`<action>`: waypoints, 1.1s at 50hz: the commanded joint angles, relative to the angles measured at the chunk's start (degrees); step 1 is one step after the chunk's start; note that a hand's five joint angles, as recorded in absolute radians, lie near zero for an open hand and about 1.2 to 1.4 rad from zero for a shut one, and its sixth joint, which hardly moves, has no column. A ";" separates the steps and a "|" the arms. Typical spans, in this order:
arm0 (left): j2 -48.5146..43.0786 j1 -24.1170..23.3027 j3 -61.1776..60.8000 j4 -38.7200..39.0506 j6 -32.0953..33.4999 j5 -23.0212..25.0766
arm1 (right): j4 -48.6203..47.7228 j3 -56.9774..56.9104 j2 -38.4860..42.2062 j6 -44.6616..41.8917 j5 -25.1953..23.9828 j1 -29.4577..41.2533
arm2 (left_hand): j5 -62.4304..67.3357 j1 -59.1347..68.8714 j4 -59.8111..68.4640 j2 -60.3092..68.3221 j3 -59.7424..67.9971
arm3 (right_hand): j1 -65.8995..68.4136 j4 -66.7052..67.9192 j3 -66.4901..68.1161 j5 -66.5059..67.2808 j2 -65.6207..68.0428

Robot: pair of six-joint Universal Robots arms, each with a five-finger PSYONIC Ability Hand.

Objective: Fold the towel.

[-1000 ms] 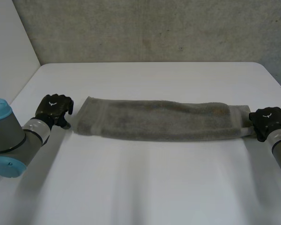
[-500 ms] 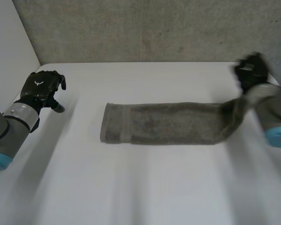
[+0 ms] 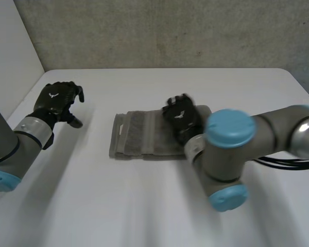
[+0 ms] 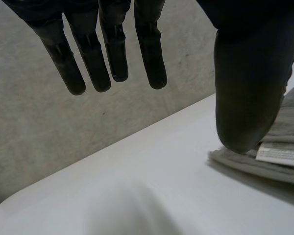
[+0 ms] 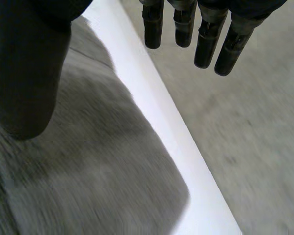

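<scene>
**Hand pose.** The left hand is hovering above the surface, well apart from the banded end of the towel, with its back turned up. In the left wrist view its fingers are extending straight and slightly spread. The thumb is standing off to one side, and nothing is lying between thumb and fingers. This hand is spread wide and carrying nothing.

The right hand is sitting over the opposite end of the towel. The right arm is reaching in across the towel's near side with its elbow bent. In the right wrist view the fingers are pointing straight out beyond the towel's far edge, and the thumb is hanging low over the cloth. Whether that thumb is actually touching the cloth cannot be settled, as that part is blurred. No cloth is being pinched, and this hand is likewise spread and empty.

**Towel.** The towel is grey-brown and is lying flat as a short rectangle, apparently in more than one layer. Stitched bands are running across it near the end facing the left hand. A small white label is showing at a corner of that end.

**Position.** The towel is resting near the middle of the surface. Its banded end is lying clear of the left hand, and its other end is lying directly under the right hand's palm.
</scene>
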 commanded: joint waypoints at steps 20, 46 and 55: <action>-5.88 -15.47 1.26 -0.78 3.36 0.46 | -2.35 22.43 -10.68 19.03 -10.78 -20.50 | 2.04 0.42 -0.58 -0.39 -0.69 | 6.11 5.13 5.94 6.57 5.93; -4.74 -15.30 -0.50 -0.78 4.59 -0.07 | -8.16 22.53 -5.67 32.93 -15.09 -20.60 | 1.03 -0.58 -1.59 -1.40 -1.70 | 26.59 25.61 26.42 27.05 26.41; -3.95 -15.04 -0.68 -0.78 4.59 -0.07 | -8.25 22.87 -5.31 31.53 -13.86 -21.38 | 0.53 -1.09 -2.09 -1.90 -2.20 | 66.10 65.13 65.93 66.56 65.92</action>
